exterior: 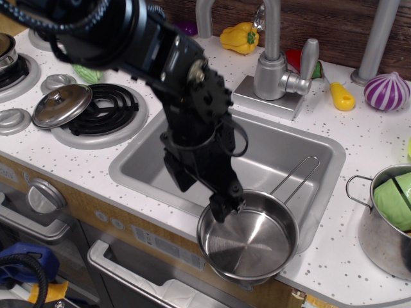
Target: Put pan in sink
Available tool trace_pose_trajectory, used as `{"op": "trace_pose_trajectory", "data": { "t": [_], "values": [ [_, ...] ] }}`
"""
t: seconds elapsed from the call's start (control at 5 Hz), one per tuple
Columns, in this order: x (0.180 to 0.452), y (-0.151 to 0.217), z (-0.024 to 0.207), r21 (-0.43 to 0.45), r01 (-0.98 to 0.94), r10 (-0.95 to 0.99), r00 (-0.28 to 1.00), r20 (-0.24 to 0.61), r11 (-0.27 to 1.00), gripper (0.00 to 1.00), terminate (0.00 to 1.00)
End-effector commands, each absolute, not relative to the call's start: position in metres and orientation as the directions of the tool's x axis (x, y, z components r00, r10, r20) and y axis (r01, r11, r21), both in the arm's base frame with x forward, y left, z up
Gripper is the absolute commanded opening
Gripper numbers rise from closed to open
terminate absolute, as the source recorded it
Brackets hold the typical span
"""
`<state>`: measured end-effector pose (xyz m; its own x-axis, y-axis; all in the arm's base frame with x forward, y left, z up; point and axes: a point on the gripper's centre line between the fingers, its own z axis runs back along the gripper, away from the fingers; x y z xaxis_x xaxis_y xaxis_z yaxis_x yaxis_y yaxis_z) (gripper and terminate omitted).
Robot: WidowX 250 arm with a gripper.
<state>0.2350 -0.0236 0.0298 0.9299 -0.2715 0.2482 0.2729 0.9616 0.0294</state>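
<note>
While the spread hand (199, 191) hangs at the pan (249, 236) rim, lower centre: light, rigid, probably slippery steel; pinch rim.

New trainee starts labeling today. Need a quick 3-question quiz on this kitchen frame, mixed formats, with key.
1. True or false: the pan lies flat on the floor of the sink.
2. Which is nearest the gripper? A) lid B) pan's rim C) purple onion
3. Fill in: the pan's wire handle points toward the sink's ____ corner.

Key:
1. False; it sits on the sink's front edge.
2. B
3. Back right
</note>
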Motion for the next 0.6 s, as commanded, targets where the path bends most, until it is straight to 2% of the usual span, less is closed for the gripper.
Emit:
{"op": "trace_pose_trajectory", "data": {
  "t": [0.0, 0.4],
  "values": [
    [0.234, -0.023, 0.023, 0.023, 0.28, -0.275, 0.922, 0.273, 0.96, 1.0, 0.0],
    [0.228, -0.019, 0.005, 0.019, 0.275, -0.267, 0.911, 0.313, 0.961, 1.0, 0.0]
  ]
}}
